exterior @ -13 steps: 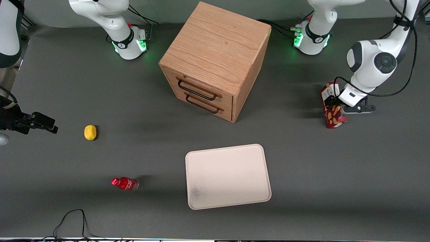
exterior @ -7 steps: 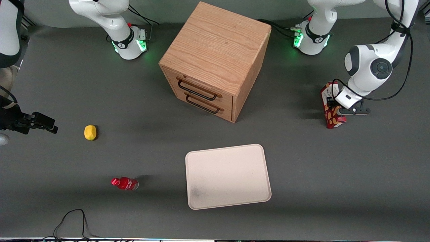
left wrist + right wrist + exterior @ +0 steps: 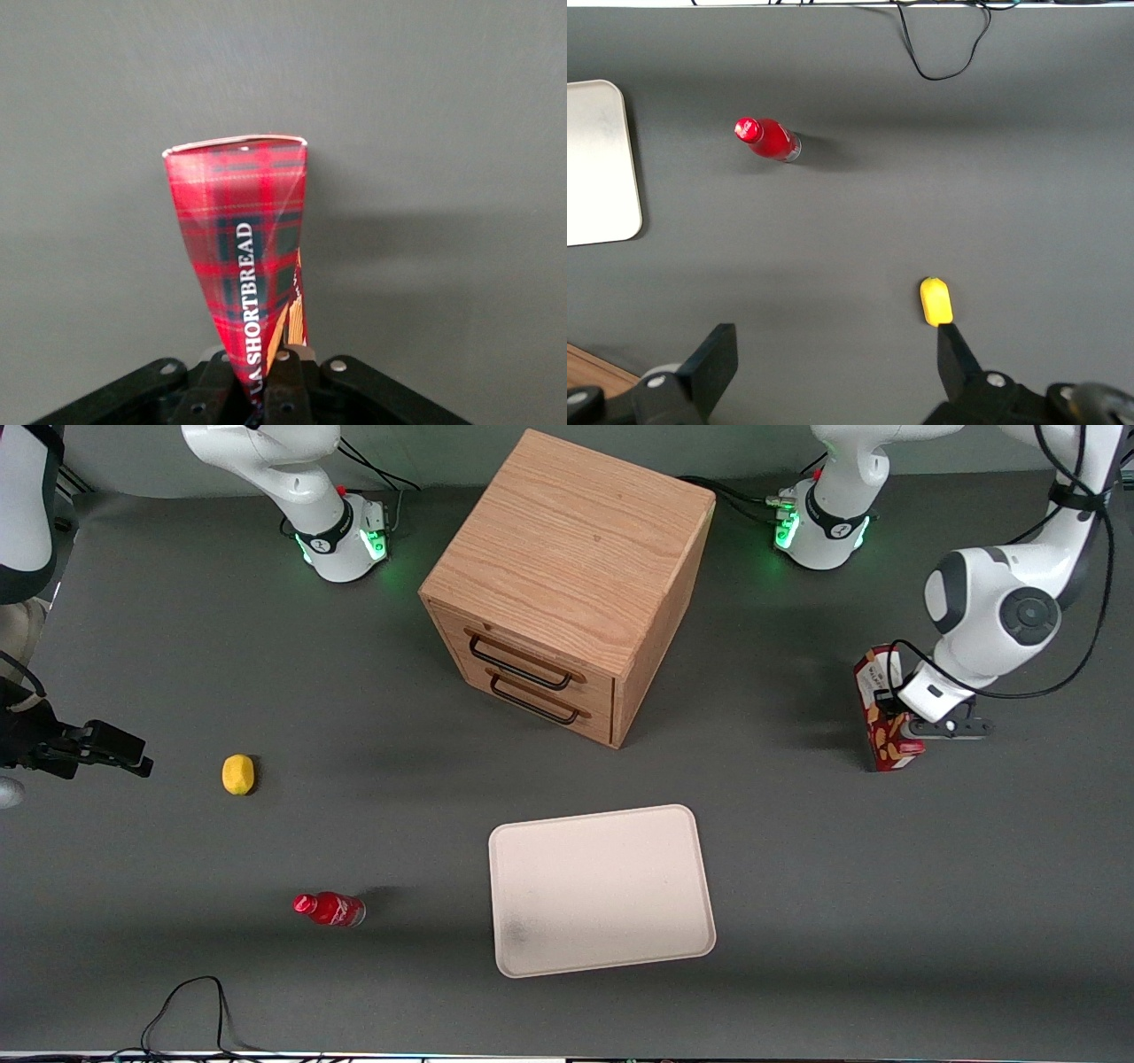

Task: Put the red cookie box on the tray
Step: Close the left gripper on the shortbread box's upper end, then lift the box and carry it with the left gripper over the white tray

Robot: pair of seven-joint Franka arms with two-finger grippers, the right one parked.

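Note:
The red cookie box (image 3: 883, 710), tartan red with tan cookie pictures, hangs tilted just above the table toward the working arm's end. My left gripper (image 3: 895, 716) is shut on its narrow side. In the left wrist view the box (image 3: 244, 248) runs away from the gripper (image 3: 266, 390), its pinched end squeezed flat between the black fingers (image 3: 297, 390). The cream-white tray (image 3: 602, 890) lies flat, nearer the front camera than the box and toward the table's middle. Its edge also shows in the right wrist view (image 3: 598, 159).
A wooden two-drawer cabinet (image 3: 567, 584) stands farther from the front camera than the tray. A yellow lemon (image 3: 237, 773) and a small red bottle (image 3: 330, 909) lie toward the parked arm's end. A black cable (image 3: 190, 1001) loops at the near edge.
The gripper and the box it holds have shifted slightly toward the working arm's end, and the box now leans more.

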